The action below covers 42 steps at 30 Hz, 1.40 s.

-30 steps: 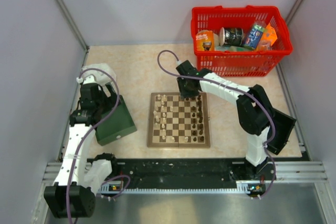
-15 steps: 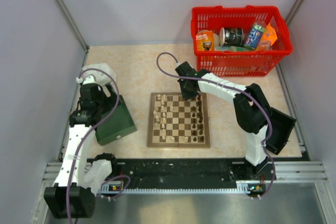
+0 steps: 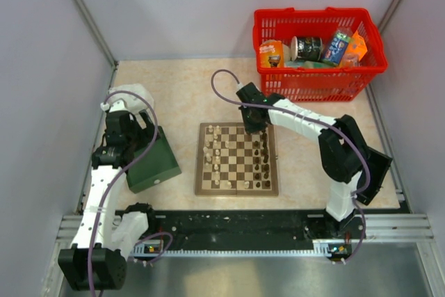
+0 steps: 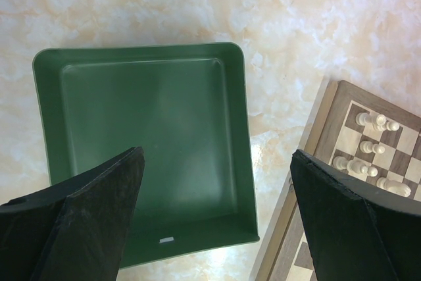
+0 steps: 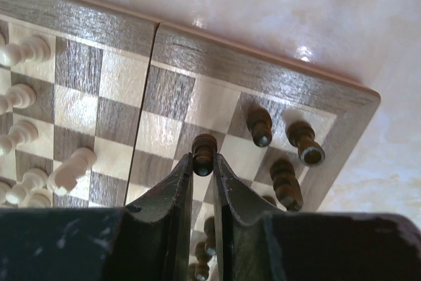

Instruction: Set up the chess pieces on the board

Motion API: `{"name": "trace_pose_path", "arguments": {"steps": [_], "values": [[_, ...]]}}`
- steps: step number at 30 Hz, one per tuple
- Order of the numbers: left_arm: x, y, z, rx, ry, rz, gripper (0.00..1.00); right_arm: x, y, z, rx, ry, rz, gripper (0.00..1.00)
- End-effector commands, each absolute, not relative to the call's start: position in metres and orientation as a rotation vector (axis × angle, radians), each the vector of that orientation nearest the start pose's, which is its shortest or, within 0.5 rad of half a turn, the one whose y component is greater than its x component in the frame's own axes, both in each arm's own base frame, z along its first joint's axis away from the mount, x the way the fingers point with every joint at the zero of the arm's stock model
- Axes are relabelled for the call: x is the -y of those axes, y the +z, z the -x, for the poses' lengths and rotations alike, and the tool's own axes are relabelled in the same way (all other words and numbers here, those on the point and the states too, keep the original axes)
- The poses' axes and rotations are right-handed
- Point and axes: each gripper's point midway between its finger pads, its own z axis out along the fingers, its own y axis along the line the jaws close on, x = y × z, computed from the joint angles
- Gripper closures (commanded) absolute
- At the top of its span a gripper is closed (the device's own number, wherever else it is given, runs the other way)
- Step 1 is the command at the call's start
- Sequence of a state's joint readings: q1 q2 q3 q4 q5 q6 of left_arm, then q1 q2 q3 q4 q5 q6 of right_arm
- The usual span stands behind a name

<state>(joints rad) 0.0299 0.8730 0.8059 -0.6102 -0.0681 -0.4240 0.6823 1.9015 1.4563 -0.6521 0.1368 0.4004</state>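
The wooden chessboard (image 3: 236, 159) lies mid-table, with cream-white pieces (image 3: 215, 151) along its left side and dark brown pieces (image 3: 263, 160) along its right. My right gripper (image 3: 253, 132) hangs over the board's far right part, shut on a dark brown chess piece (image 5: 203, 154) held just above the squares. Other dark pieces (image 5: 260, 126) stand near the board's corner and white ones (image 5: 74, 166) to the left. My left gripper (image 4: 217, 195) is open and empty above the dark green box (image 4: 145, 149); the board's corner with white pieces (image 4: 375, 122) shows at its right.
A red basket (image 3: 318, 50) with cans and packets stands at the back right. The dark green box (image 3: 153, 161) sits left of the board, under the left arm. Grey walls close in both sides.
My right gripper has shifted slightly right and nearer over the board's far right part. The left arm has not moved.
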Motion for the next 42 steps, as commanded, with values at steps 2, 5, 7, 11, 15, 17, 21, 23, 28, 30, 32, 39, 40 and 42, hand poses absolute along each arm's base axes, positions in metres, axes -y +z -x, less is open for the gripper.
{"name": "trace_pose_path", "arguments": {"steps": [2,5,7,11,15,17,21,23,28,30,32,39,40,42], "values": [[-0.001,0.182,-0.272,-2.15,-0.151,0.537,0.02,-0.259,0.102,-0.341,-2.568,0.211,0.3,0.85],[0.0,0.183,-0.271,-2.148,-0.158,0.536,0.02,-0.254,0.1,-0.337,-2.574,0.198,0.295,0.85],[-0.001,0.183,-0.27,-2.148,-0.159,0.537,0.02,-0.253,0.1,-0.336,-2.576,0.193,0.293,0.85],[0.0,0.183,-0.27,-2.15,-0.161,0.535,0.02,-0.245,0.095,-0.333,-2.591,0.181,0.283,0.85],[0.0,0.183,-0.27,-2.152,-0.161,0.535,0.02,-0.24,0.092,-0.334,-2.595,0.172,0.271,0.85],[0.0,0.182,-0.27,-2.157,-0.164,0.54,0.02,-0.239,0.091,-0.334,-2.596,0.177,0.269,0.85],[0.003,0.18,-0.271,-2.161,-0.181,0.543,0.02,-0.238,0.09,-0.334,-2.596,0.173,0.27,0.84],[0.003,0.181,-0.272,-2.161,-0.183,0.544,0.02,-0.238,0.089,-0.333,-2.6,0.173,0.27,0.84],[0.003,0.179,-0.273,-2.163,-0.183,0.541,0.02,-0.236,0.085,-0.332,-2.61,0.161,0.26,0.81],[0.003,0.179,-0.274,-2.162,-0.183,0.54,0.02,-0.235,0.083,-0.332,-2.611,0.154,0.257,0.8],[0.004,0.178,-0.275,-2.165,-0.187,0.541,0.02,-0.234,0.082,-0.332,-2.61,0.146,0.257,0.81],[0.004,0.179,-0.274,-2.164,-0.183,0.537,0.02,-0.232,0.078,-0.332,-2.614,0.134,0.252,0.76],[0.003,0.179,-0.274,-2.165,-0.179,0.538,0.02,-0.232,0.079,-0.333,-2.614,0.137,0.25,0.76],[0.002,0.177,-0.273,-2.166,-0.173,0.539,0.02,-0.235,0.08,-0.333,-2.612,0.152,0.25,0.74]]}}
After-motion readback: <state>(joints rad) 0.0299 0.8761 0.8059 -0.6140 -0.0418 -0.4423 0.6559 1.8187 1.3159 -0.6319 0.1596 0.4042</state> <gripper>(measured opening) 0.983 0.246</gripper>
